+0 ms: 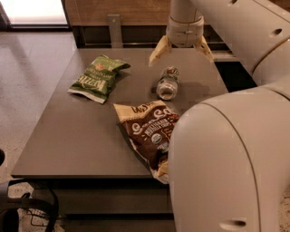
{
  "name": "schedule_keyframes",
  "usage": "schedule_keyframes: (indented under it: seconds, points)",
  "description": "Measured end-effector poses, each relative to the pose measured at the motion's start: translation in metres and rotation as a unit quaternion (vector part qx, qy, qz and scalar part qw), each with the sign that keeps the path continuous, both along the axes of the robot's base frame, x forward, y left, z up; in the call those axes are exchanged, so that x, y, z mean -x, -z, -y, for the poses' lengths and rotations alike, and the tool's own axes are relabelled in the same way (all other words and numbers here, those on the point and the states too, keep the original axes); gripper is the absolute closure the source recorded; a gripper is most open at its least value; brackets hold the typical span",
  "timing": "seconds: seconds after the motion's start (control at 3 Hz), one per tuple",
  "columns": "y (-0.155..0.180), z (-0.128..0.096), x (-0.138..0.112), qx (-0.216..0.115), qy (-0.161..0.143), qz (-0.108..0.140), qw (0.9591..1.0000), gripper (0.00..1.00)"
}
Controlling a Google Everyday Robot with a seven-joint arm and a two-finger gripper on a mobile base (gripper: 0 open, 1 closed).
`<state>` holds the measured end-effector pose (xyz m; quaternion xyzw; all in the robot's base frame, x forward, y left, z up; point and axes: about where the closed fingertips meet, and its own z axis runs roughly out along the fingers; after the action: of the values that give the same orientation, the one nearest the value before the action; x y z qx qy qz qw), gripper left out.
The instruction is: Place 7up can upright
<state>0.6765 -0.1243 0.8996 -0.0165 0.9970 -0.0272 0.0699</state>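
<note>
Gripper [181, 49] wide open, holding nothing — yours hangs near the 7up can [167, 83], which lies on its side on the worktop [86, 136].

The 7up can [166, 84] is shiny metal, its silvery end catching the light. Under it, the table [81, 136] has a dark grey top that looks smooth and matt. The green chip bag [97, 78] and the brown snack bag [149, 131] are crinkled, glossy film (the brown one glints brighter along its creases). The gripper [181, 60] hangs over the far part of the table, just above the can. Its cream fingers [158, 50] are spread wide, smooth and dull like plastic. The arm [226, 158] wears a smooth, satin white shell. The floor [27, 81] is polished, and the back panel [127, 9] looks like wood.
</note>
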Motion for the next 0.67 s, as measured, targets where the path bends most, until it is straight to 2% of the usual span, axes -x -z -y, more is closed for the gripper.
schedule_keyframes:
  seconds: [0.33,0.67]
  points:
    - [0.012,-0.004,-0.006,-0.007,0.018,-0.011,0.9997,0.0]
    - [0.029,-0.006,-0.009,-0.031,0.038,-0.034,0.9982,0.0]
